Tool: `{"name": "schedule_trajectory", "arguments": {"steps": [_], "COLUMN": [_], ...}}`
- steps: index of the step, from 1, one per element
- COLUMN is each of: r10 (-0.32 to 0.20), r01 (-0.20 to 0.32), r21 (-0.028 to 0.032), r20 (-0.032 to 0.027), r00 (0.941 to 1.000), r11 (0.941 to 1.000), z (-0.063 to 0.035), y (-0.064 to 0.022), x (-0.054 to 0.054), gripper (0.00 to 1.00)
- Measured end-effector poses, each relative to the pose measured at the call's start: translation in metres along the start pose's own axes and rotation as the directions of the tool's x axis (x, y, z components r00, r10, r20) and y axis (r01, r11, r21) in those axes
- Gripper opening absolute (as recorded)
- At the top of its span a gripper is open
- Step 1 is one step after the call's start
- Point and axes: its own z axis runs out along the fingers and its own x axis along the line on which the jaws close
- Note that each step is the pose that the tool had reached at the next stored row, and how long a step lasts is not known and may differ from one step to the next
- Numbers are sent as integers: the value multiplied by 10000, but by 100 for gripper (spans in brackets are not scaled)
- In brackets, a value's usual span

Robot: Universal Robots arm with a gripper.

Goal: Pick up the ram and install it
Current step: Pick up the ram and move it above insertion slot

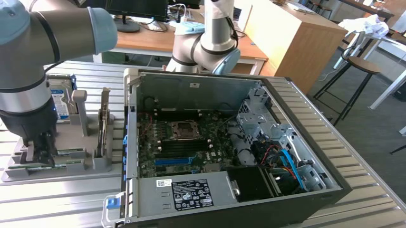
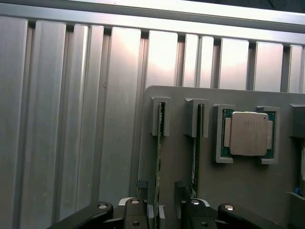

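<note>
Ribbed metal table (image 2: 71, 124) — end effector (image 2: 159, 195) open just a little, astride the ram (image 2: 158, 152) in its grey holder (image 2: 238, 191).

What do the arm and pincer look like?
The arm has silver-grey metal tubes and rounded joints with pale blue caps. The pincer is black and blocky, with shiny round screw heads, and sits on a dark wrist section.
</note>
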Motion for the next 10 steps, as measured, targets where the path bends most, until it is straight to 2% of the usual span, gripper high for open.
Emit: {"name": "schedule_trajectory", "arguments": {"steps": [10], "r10": [0], "r01": [0], "r21": [-2], "r20": [-1], "r00": [10000], "r11": [10000], "z": [89], "y": [-1], "x": [4], "gripper": [36]}}
